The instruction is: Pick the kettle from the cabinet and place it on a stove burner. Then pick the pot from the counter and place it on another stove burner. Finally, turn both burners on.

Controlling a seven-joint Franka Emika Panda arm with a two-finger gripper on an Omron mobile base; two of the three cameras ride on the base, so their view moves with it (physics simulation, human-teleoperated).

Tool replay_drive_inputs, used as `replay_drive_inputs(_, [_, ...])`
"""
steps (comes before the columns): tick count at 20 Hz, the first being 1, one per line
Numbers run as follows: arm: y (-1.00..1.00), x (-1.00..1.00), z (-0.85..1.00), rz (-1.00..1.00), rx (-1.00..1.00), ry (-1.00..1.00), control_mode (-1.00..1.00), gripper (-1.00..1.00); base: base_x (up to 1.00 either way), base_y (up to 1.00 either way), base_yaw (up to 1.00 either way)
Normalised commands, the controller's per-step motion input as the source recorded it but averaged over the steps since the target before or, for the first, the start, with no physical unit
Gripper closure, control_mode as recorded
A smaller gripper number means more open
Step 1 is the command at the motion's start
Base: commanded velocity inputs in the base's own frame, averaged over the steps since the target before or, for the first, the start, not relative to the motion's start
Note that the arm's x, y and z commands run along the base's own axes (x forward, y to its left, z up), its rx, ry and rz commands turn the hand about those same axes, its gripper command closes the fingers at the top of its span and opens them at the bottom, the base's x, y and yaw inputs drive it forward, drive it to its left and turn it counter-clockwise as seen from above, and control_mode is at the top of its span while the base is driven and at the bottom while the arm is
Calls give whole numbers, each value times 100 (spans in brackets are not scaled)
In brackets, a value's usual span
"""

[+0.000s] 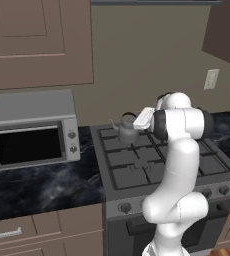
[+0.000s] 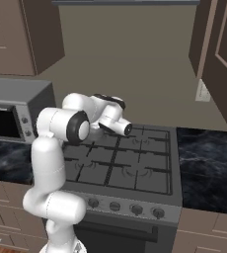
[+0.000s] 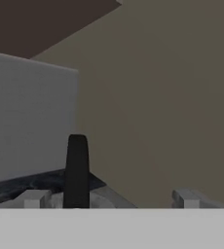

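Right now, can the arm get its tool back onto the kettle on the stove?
Probably yes. The kettle stands on the rear left burner, and the open tool is right at it, with the kettle's black handle between the fingertips. Nothing seems to stand in the way.

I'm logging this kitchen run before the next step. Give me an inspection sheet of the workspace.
Surface: grey stove set in the black marble counter.
Job's things: kettle stands on the rear left burner; its black handle rises between the finger tips, untouched.
Clutter: microwave on the counter left of the stove.
Grippers: gripper open, holding nothing.
Cables: nothing seen.
Surroundings: wall outlet, brown wall cabinets.
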Motion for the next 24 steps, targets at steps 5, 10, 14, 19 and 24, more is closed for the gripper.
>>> replay_drive_inputs(5, [0,-19,9,0,0,-5,-100,-100,0,0,0])
replay_drive_inputs(10, [0,-22,14,0,0,-6,-100,-100,0,0,0])
replay_drive_inputs(14, [0,-26,21,0,0,-4,-100,-100,0,0,0])
replay_drive_inputs(19, [0,-29,35,0,-2,0,-100,-100,0,0,0])
replay_drive_inputs(24, [0,-24,41,0,-8,0,-100,-100,0,0,0])
